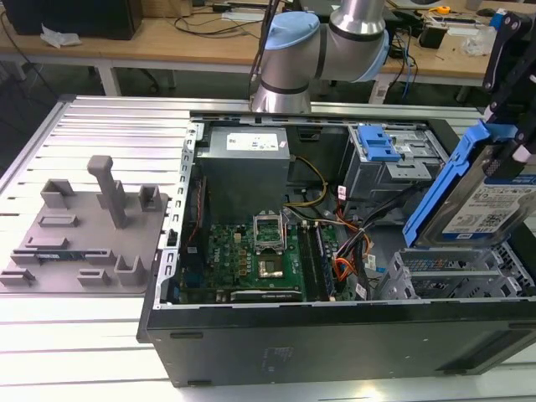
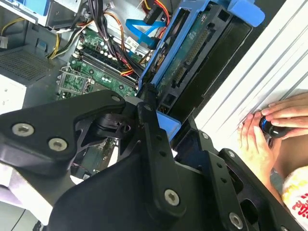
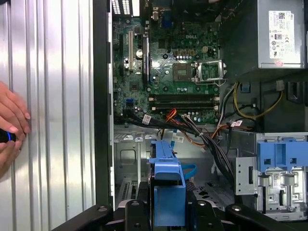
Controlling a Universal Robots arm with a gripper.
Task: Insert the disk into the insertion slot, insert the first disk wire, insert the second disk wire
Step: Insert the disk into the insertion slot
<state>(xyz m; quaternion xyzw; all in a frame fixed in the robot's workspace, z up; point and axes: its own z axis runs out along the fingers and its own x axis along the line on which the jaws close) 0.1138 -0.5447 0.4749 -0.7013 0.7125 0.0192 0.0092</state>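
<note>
Disk (image 1: 494, 205), gripped by its blue carrier (image 1: 434, 198) in your end effector (image 1: 511, 134), hangs tilted over the insertion slot (image 1: 450, 276); square its edges to the slot walls, clear of cables (image 1: 347, 268).

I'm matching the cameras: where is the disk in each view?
Exterior view: the disk, tilted, at the exterior view's right above the insertion slot.
First wrist view: the disk edge-on, blue carrier toward the camera.
Second wrist view: the disk, underside showing.
Shared landmark: the green motherboard.
</note>
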